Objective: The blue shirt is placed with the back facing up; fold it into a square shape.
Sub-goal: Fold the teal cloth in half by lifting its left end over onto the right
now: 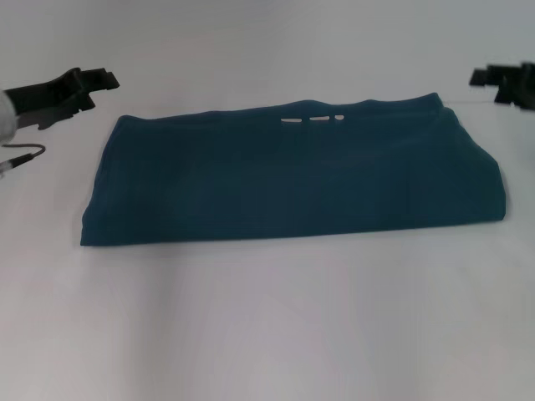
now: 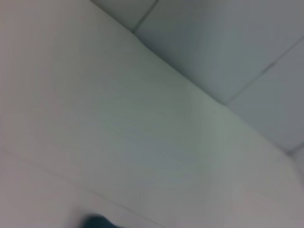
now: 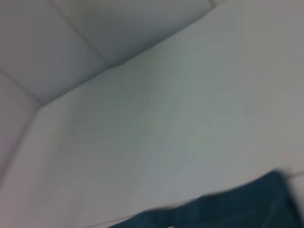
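Off to the left, the left gripper (image 1: 99, 81) hangs above the white counter (image 1: 267, 317), apart from the shirt; its fingers are released. Centrally, the blue shirt (image 1: 292, 180) lies folded into a wide band. The right gripper (image 1: 493, 79) hangs far right, fingers likewise released.

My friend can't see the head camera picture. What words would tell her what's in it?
A dark blue shirt, folded into a wide flat rectangle, lies on a white table. The left pincer hovers off its far left corner and the right pincer off its far right corner, neither touching the cloth.
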You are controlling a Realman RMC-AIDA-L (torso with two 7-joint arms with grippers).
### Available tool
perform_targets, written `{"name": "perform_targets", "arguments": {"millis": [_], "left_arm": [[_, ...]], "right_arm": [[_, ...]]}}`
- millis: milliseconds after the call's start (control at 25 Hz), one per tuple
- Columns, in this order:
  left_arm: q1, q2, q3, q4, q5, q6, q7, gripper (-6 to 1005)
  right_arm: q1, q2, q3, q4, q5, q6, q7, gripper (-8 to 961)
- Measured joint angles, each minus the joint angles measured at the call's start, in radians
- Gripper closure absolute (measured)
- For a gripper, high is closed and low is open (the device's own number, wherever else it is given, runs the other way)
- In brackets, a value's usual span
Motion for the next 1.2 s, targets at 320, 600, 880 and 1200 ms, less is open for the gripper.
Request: {"name": "perform_targets", "arguments": {"millis": [320,600,880,1200], "left_arm": [[0.127,0.019,-0.159,-0.010,-0.144,0.328,0.010,424],[0.218,0.005,-0.316,-0.111,-0.162,0.462,-0.002,429],[0.256,-0.011,-0.319,-0.184,-0.160,0.447,-0.019,432],[0.256,-0.017,-0.308,-0.223,-0.138,0.371,-0.041,432]], "right_arm": [[-0.228,-0.001,0.113,0.071,0.299,-0.386,-0.168,265],[-0.286,0.001,0.136,0.116,0.292,-0.472,-0.202,266],[-0.238,-0.006,0.132,0.117,0.231,-0.474,-0.211,267],[-0.226,-0.002,0.132,0.118,0.221,-0.468,-0.224,267]]}}
